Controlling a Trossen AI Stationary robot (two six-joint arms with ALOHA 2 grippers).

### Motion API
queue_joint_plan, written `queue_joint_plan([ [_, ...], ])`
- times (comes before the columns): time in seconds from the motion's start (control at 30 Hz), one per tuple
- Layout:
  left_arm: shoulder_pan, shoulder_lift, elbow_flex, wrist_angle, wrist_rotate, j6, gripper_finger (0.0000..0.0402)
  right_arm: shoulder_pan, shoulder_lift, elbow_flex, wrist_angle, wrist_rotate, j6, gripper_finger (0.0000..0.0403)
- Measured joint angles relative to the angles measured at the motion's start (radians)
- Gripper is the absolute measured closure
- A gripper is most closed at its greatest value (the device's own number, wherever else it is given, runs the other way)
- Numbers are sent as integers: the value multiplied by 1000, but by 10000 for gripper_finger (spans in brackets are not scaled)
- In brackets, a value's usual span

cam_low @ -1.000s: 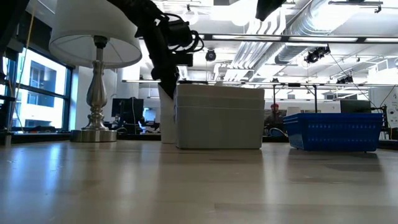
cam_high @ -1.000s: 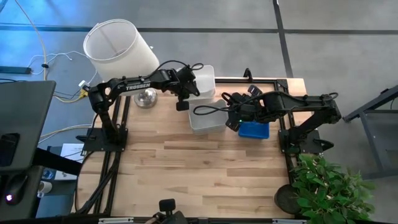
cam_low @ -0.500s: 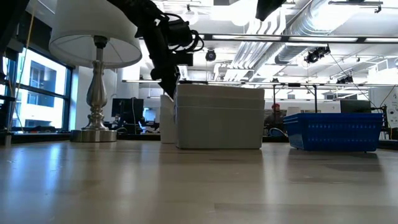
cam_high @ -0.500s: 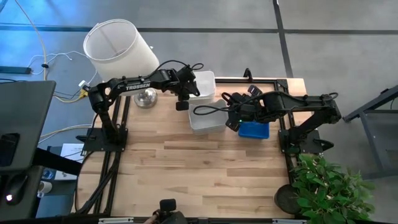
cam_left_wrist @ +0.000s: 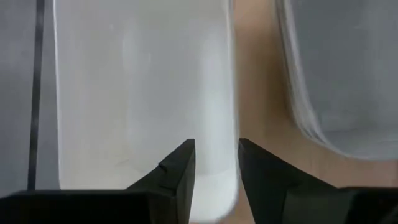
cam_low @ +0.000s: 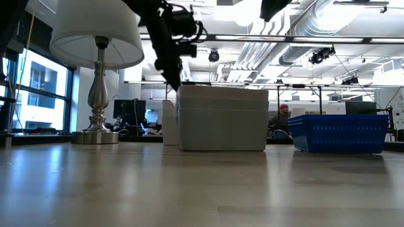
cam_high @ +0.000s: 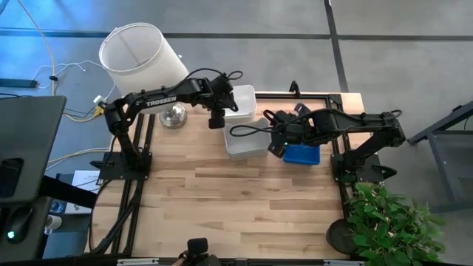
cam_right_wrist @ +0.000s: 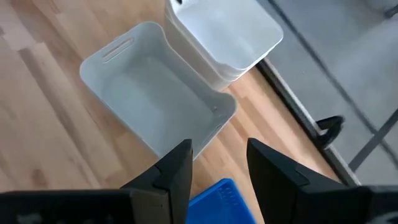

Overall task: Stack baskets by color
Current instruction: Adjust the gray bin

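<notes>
From my end: left gripper (cam_high: 216, 118) is up above the near rim of the rear white basket stack (cam_high: 241, 100), fingers (cam_left_wrist: 176, 177) parted with a narrow gap, nothing between them; the stack's side wall sits right under that gap in the left wrist view. I count two white groups: that rear stack at the table's (cam_high: 222, 192) far edge (at least two nested bins going by the right wrist view, can't give an exact count), and a front white basket (cam_high: 246, 137) just beside it, a strip of bare wood between them. In the low view the front white one (cam_low: 222, 118) shows a horizontal seam, so it may be more than one bin, can't tell. Right gripper (cam_high: 276, 147) hangs over the gap between the front white basket and one blue basket (cam_high: 303, 154), fingers (cam_right_wrist: 176, 171) spread, holding nothing. Blue basket sits on the table on the right, near the white one, not touching. One lamp (cam_high: 140, 55) stands at the far left corner, shade overhanging the edge, and one potted plant (cam_high: 392, 222) sits on the table's near right corner.
</notes>
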Motion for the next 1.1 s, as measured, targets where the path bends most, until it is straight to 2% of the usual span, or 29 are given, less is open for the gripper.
queue_joint_plan([
  [0.17,-19,-39,12,-46,27,0,295,-1,3,0,-16,-13,33,265],
  [0.47,-56,-111,13,-136,188,-65,296,-53,47,0,-75,-71,69,265],
  [0.7,-103,-130,11,-222,269,-68,300,-121,114,0,-136,-115,66,265],
  [0.8,-116,-140,-27,-213,305,-67,300,-150,142,0,-150,-143,59,265],
  [1.1,-168,-241,-242,-118,307,-103,300,-209,200,-27,-166,-174,39,265],
])
